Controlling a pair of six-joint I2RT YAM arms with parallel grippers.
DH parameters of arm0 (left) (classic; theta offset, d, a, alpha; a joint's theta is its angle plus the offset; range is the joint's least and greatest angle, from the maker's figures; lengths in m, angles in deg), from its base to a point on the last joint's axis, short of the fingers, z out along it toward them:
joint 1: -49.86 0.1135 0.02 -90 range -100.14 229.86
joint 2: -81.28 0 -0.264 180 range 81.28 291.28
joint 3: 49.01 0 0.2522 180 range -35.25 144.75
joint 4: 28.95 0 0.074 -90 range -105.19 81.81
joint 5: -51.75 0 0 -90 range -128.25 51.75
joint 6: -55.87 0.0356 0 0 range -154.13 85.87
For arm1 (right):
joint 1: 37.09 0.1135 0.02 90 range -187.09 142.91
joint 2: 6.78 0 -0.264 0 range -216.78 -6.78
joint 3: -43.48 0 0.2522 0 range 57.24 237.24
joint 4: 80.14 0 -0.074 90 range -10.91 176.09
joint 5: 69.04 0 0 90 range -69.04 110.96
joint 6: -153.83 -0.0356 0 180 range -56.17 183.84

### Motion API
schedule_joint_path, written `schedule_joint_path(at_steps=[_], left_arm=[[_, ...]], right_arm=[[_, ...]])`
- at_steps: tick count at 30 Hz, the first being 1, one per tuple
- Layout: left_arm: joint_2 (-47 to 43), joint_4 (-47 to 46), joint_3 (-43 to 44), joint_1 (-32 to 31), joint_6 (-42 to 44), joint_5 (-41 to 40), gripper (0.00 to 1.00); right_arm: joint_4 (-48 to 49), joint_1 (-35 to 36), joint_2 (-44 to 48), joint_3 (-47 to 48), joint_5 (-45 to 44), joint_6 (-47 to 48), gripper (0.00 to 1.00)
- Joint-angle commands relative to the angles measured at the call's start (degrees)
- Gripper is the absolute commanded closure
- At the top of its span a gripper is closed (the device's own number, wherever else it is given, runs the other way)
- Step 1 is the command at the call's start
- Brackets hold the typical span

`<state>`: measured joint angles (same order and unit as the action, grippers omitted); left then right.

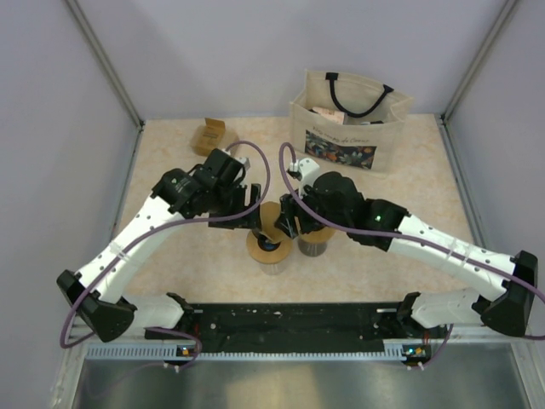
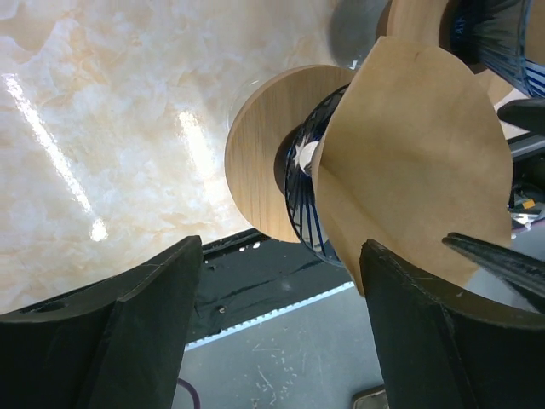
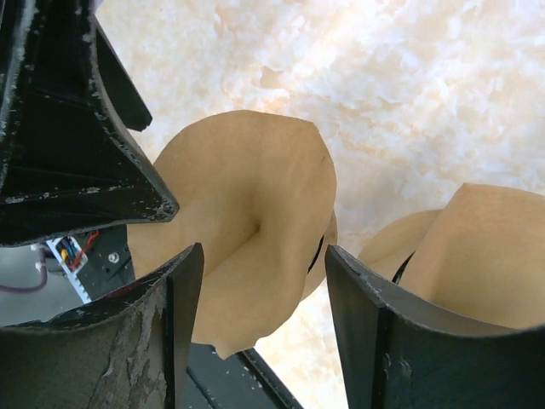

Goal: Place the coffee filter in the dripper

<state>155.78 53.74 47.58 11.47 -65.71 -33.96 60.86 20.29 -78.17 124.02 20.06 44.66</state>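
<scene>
While both wrists hang over the dripper (image 2: 255, 153), I see the coffee filter (image 3: 247, 204) just beyond the right gripper (image 3: 264, 254), centred between its fingers, which stand spread and pinch nothing. The left gripper (image 2: 281, 247) is spread as well. The filter's rim lies just beside its right-hand finger, though I cannot tell whether they touch. The filter sits tilted at the dripper's mouth, narrow end tucked toward the ribbed cone. Its wide rim flares away toward the left gripper, and its fold runs back toward the right gripper.
</scene>
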Motion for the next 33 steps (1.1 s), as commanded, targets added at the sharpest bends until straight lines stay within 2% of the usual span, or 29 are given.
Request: schedule_joint_path(at_steps=[1,2,4,6,8,11,13,20,23,26,29,33], left_arm=[[-3.1,-2.1,2.3,0.2,0.1,-1.5,0.18],[-3.3,-2.0,2.7,0.2,0.1,-1.7,0.16],[-3.4,-1.6,3.6,0.2,0.1,-3.0,0.04],[-3.9,-2.0,4.7,0.2,0.0,-3.7,0.01],[-4.8,-3.1,6.0,0.2,-0.1,-7.7,0.01],[-6.9,-5.7,8.1,0.2,-0.2,-12.5,0.01],[-8.9,-9.8,7.9,0.2,-0.7,-14.1,0.01],[-9.7,-13.9,8.5,0.5,-0.4,-16.5,0.01],[-8.8,-14.2,8.3,0.7,-0.3,-16.0,0.01],[-8.9,-14.4,7.3,0.9,-0.6,-16.4,0.01],[-9.7,-14.7,5.8,1.1,-0.8,-16.4,0.01],[-10.5,-15.1,3.8,1.5,-1.1,-16.3,0.01]], right_arm=[[1.2,0.8,2.9,3.4,-3.1,-1.2,0.39],[1.2,0.8,3.2,3.4,-3.7,-1.4,0.37],[1.2,0.8,3.9,3.7,-5.4,-1.6,0.32],[1.3,0.8,4.9,4.3,-8.9,-1.7,0.21],[1.3,0.8,5.9,4.9,-13.1,-1.7,0.01],[1.3,0.4,7.2,6.4,-17.9,-1.2,0.01],[1.5,-0.8,7.9,7.4,-17.9,-1.2,0.01],[3.7,-2.3,11.2,7.4,-7.6,0.0,0.01],[2.3,-4.1,11.5,6.6,-10.6,-1.5,0.01],[-0.2,-9.2,10.7,4.9,-7.7,-5.5,0.01],[-2.4,-10.1,9.8,2.8,-8.7,-6.0,0.01],[-1.9,-10.2,10.4,1.0,0.6,-4.4,0.01]])
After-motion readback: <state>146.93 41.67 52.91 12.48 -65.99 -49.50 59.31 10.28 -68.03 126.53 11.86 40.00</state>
